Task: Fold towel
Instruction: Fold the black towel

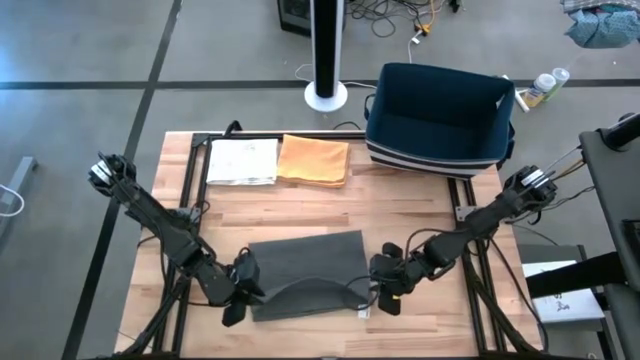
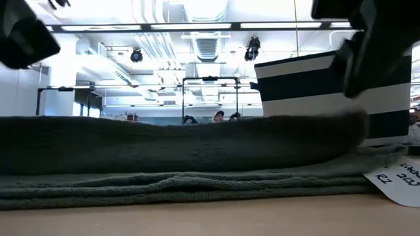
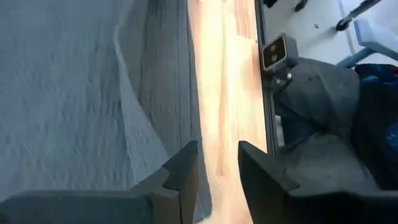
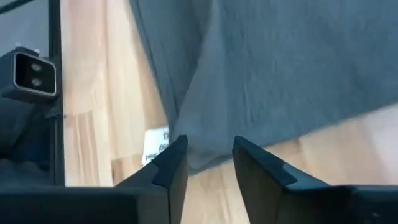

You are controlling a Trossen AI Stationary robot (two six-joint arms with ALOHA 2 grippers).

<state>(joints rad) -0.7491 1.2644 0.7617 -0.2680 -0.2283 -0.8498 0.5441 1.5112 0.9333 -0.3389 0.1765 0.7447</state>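
Note:
A dark grey towel [image 1: 305, 270] lies folded in layers on the wooden table [image 1: 420, 210], near its front edge. In the low view the towel [image 2: 184, 157] shows an upper layer humped over flat lower layers. A white tag [image 4: 155, 142] sticks out at its near right corner. My left gripper [image 1: 243, 290] hovers open over the towel's near left corner, with bare wood showing between its fingers [image 3: 217, 162]. My right gripper [image 1: 385, 285] hovers open over the near right corner, with the towel's edge [image 4: 205, 134] below the gap.
A folded orange cloth [image 1: 314, 160] and a folded white cloth [image 1: 243, 160] lie at the far left. A navy striped basket [image 1: 440, 118] stands at the far right. Black frame rails [image 1: 190, 180] run along the table's sides. Bare wood lies between the towel and the far cloths.

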